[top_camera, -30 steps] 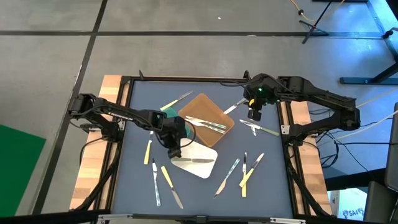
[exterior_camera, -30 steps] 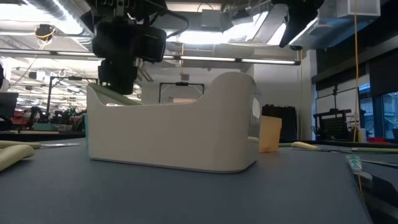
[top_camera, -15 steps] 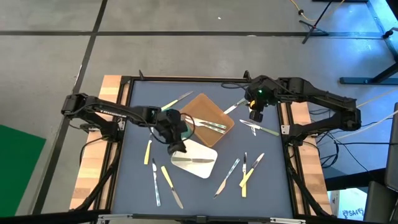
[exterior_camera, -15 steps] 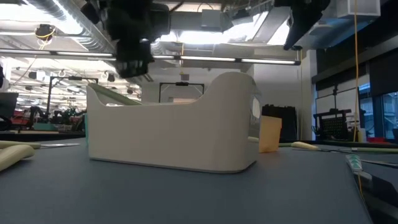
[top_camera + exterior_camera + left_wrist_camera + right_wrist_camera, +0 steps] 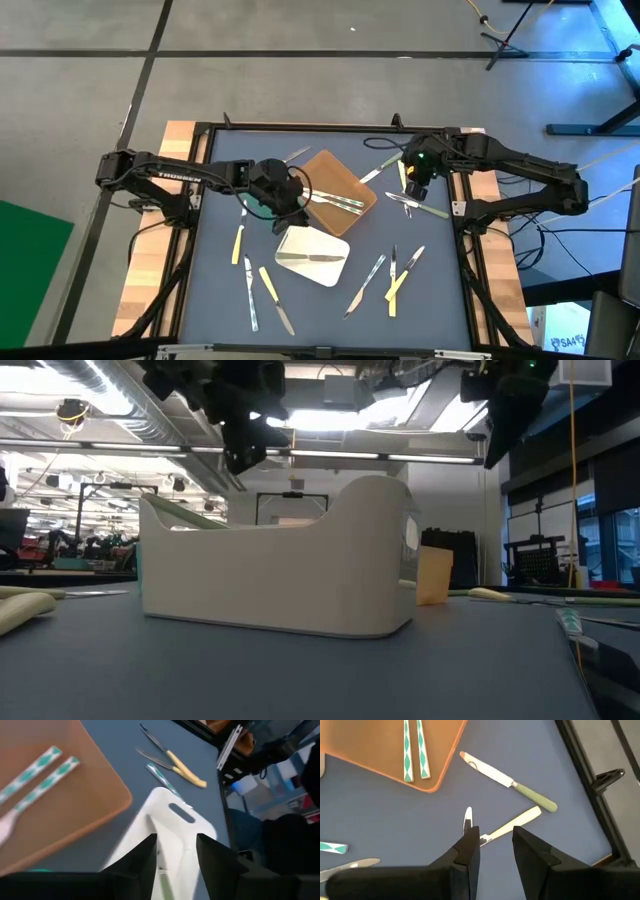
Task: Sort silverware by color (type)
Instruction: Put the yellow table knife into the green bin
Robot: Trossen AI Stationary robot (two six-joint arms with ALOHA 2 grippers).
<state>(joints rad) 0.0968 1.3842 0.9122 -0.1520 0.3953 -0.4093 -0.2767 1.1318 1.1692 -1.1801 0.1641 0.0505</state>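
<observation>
From above: the left gripper (image 5: 290,212) hangs over the gap between the brown tray (image 5: 335,192) and the white tray (image 5: 312,256), with nothing seen between its fingers. The brown tray carries two green-patterned pieces (image 5: 338,201); the white tray holds one silvery piece (image 5: 311,259). The right gripper (image 5: 417,190) hovers by the table's right edge, just over a green-handled knife (image 5: 418,207) and a yellow-handled piece (image 5: 402,178). The rest of the silverware lies scattered on the blue table (image 5: 220,290) — a yellow-handled piece (image 5: 238,244) at the left, more along the near side (image 5: 268,285) and lower right (image 5: 398,280).

Low view now: the white tray's wall (image 5: 280,575) fills the middle, both dark arms hang above it, and a yellow handle (image 5: 25,606) lies at the left edge.

Left wrist view: the fingers (image 5: 142,865) stand apart with nothing between them, over the white tray (image 5: 175,827) and its handle slot. The brown tray (image 5: 65,815) sits beside it with two green-diamond handles (image 5: 45,772), and a yellow-handled knife (image 5: 175,762) lies beyond on the table.

Right wrist view: the fingers (image 5: 470,852) are spread and empty — a yellow-handled piece (image 5: 507,826) lies on the table between them, not gripped. The green-handled knife (image 5: 507,781) rests just past it, and the brown tray's corner (image 5: 380,760) shows the two green-diamond handles (image 5: 415,750).
</observation>
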